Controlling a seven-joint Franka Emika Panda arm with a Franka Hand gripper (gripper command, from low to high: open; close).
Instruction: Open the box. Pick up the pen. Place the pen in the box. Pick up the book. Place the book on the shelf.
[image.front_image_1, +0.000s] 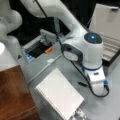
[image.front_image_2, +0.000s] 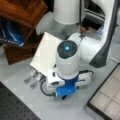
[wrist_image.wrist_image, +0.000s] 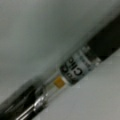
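Pen (wrist_image.wrist_image: 67, 75) | on table directly under gripper (image.front_image_2: 62, 98) | gripper state unclear | box (image.front_image_1: 110, 30) open

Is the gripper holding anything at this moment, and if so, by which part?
Cannot be told. The gripper's fingertips are mostly hidden beneath the hand in both front views. The wrist view shows the slim black pen with a silvery section lying diagonally, very close on the grey tabletop, with no fingers visible.

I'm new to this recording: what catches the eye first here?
The white arm with its glowing blue light fills both front views, its wrist bent low over the grey tabletop. The wrist view is filled by the slim black pen. The white spiral-bound notebook lies nearby, and the box stands open.
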